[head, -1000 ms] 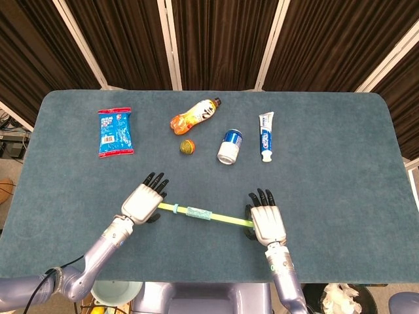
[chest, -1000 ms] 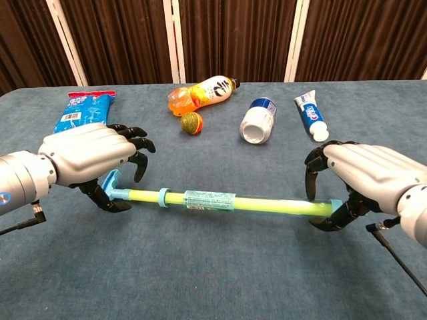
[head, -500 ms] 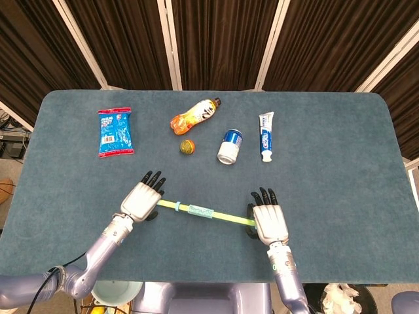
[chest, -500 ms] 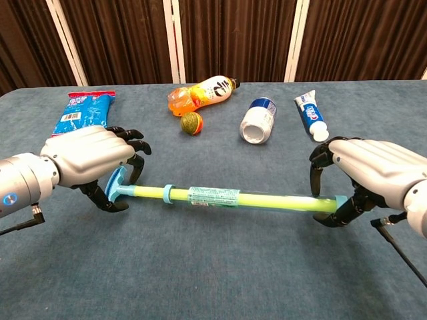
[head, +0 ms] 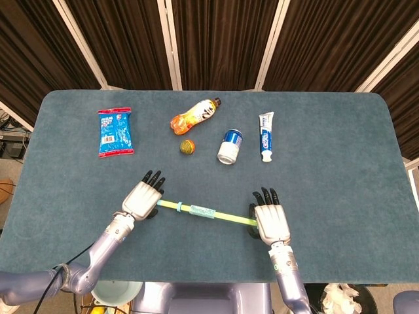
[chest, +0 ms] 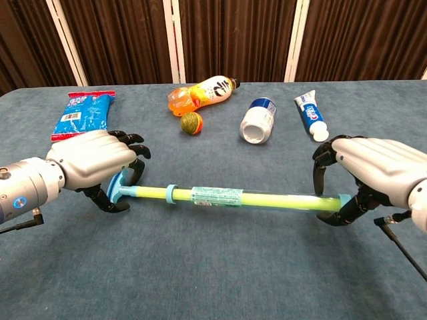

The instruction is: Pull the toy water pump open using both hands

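The toy water pump (chest: 227, 198) is a long yellow-green tube with blue ends and a printed label, lying stretched out across the near table; in the head view the pump (head: 203, 212) runs between both hands. My left hand (chest: 90, 165) grips the blue T-handle (chest: 116, 187) at the pump's left end; the same hand (head: 141, 199) shows from above. My right hand (chest: 373, 172) holds the tube's blue right end (chest: 341, 201), fingers curled over it; from above the hand (head: 272, 221) covers that end.
Behind the pump lie an orange drink bottle (chest: 202, 92), a small round ball (chest: 191, 123), a white can on its side (chest: 257, 121), a toothpaste tube (chest: 311, 115) and a blue snack packet (chest: 83, 115). Dark curtains close off the back.
Both hands have drawn slightly apart, the left leftward and the right rightward. The whole pump has shifted a bit to the right.
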`<state>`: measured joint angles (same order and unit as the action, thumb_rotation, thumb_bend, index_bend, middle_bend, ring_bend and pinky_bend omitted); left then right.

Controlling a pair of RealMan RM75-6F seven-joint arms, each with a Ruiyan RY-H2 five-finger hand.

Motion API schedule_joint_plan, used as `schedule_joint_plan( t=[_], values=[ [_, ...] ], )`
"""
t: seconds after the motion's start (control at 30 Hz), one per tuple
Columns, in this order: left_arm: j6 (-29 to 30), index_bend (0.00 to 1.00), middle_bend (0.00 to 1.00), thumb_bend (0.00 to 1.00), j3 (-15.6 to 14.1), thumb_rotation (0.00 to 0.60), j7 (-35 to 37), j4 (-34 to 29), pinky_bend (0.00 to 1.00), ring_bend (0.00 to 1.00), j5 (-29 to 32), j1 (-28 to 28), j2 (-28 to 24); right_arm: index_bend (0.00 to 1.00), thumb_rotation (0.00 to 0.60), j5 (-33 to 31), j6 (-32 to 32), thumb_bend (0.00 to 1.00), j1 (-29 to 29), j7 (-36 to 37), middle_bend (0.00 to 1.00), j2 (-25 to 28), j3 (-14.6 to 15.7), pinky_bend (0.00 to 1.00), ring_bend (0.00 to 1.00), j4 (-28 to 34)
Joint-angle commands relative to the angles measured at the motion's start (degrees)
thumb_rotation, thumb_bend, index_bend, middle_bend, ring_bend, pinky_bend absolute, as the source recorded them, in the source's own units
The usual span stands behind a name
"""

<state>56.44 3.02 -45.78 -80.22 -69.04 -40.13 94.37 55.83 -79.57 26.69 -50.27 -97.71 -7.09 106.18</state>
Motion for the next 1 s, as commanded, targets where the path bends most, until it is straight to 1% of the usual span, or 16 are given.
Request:
schedule_joint_plan(
  t=[0.03, 0.2, 0.4, 0.67, 0.87, 1.0],
  values=[
    [0.23, 0.52, 0.14, 0.33, -0.13, 0.6, 0.73, 0.15, 0.11, 0.0, -0.45, -0.02, 0.0, 0.79, 0.6, -0.14, -0.02, 0.61, 0.06, 0.08, 0.18, 0.21, -0.09, 0.0, 0.0, 0.28],
    [0.75, 0.55, 0.15, 0.39, -0.29, 0.6, 1.72, 0.04, 0.11, 0.01, -1.45, 0.01, -0.23, 0.79, 0.6, -0.55, -0.13, 0.61, -0.12, 0.4, 0.18, 0.33, 0.05, 0.0, 0.0, 0.41],
    [1.8, 0.56, 0.15, 0.4, -0.57, 0.6, 2.53, -1.45, 0.11, 0.01, -2.87, 0.22, -1.22, 0.8, 0.6, -0.34, -0.25, 0.61, -0.3, 0.38, 0.19, 0.59, 0.78, 0.0, 0.0, 0.13],
    [3.24, 0.57, 0.15, 0.4, -1.06, 0.6, 4.15, -6.34, 0.11, 0.01, -4.34, 1.05, -4.48, 0.8, 0.6, -0.05, -0.46, 0.61, 0.18, 0.62, 0.19, 1.54, -0.55, 0.0, 0.0, -0.88],
    [4.76, 0.58, 0.15, 0.4, -2.17, 0.6, 6.08, -10.92, 0.11, 0.01, -6.08, 2.33, -7.76, 0.8, 0.6, -0.17, -0.19, 0.61, 0.19, 1.37, 0.19, 2.79, -1.01, 0.0, 0.0, -1.99],
    [5.21, 0.58, 0.15, 0.4, -3.31, 0.6, 6.63, -12.88, 0.11, 0.01, -7.32, 3.0, -9.77, 0.8, 0.6, -0.36, 0.03, 0.61, 0.32, 2.16, 0.19, 3.85, -1.88, 0.0, 0.0, -2.27]
  ],
)
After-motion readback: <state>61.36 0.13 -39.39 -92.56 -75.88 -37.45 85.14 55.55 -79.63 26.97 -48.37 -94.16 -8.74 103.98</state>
